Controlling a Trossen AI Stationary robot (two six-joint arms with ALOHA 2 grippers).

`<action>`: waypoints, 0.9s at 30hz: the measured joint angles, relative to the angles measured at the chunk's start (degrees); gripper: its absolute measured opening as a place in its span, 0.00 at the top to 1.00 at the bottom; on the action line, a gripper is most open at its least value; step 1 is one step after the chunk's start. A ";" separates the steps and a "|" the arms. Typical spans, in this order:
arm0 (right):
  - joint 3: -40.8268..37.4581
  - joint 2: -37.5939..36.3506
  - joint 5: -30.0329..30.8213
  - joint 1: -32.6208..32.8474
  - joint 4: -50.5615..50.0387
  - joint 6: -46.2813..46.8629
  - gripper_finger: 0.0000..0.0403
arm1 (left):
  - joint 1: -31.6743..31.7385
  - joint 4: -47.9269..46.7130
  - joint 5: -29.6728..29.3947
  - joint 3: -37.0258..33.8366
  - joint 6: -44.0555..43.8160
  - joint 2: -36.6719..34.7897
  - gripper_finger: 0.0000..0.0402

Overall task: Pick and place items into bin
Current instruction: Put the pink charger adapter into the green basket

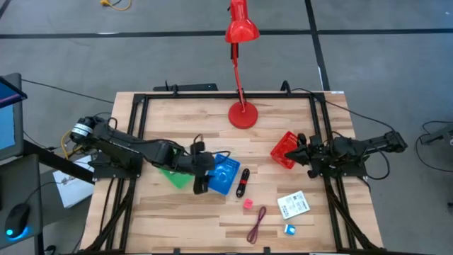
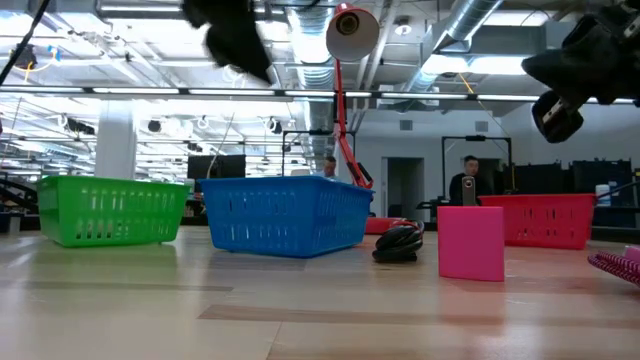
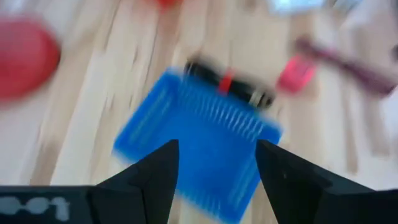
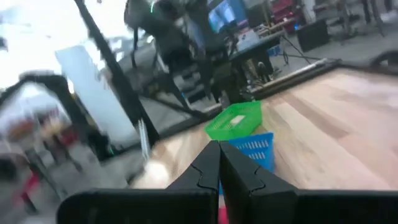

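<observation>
Blue bin (image 1: 225, 174) mid-table, left end effector (image 1: 201, 185) hovering over it, fingers apart, empty, likely lining up next pick. Right end effector (image 1: 297, 150) closed, empty, beside red bin (image 1: 284, 149). Pink cube (image 1: 248, 204), bundled black cable, looped cord (image 1: 256, 225), white packet (image 1: 293, 205) loose on table (image 1: 177, 219), outside bins.

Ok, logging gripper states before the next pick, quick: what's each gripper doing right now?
Left gripper: open, empty, above the blue basket.
Right gripper: shut, holding nothing visible, raised by the red basket.
</observation>
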 joint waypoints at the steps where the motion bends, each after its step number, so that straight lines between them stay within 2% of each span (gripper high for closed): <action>1: 0.00 0.34 -0.88 0.11 0.04 -3.56 0.99 | 0.00 2.40 0.03 0.00 1.58 0.15 0.49; 4: 0.00 1.69 -1.60 0.68 2.90 -12.49 0.96 | 0.03 8.70 0.75 0.00 3.32 1.85 0.49; 8: 0.56 3.76 -2.79 1.42 10.35 -18.59 0.89 | 0.04 16.01 3.32 -0.02 4.30 6.96 0.49; 16: 7.19 11.38 -2.93 1.58 8.20 -18.94 0.68 | -0.15 32.58 9.66 0.06 9.06 17.69 0.49; 22: 12.92 19.27 -2.06 1.55 8.39 -19.01 0.53 | -0.78 37.63 12.85 -0.12 12.18 23.89 0.49; 27: 15.17 25.15 -1.33 1.66 8.28 -18.19 0.47 | -1.40 38.38 12.90 -0.17 14.97 26.40 0.46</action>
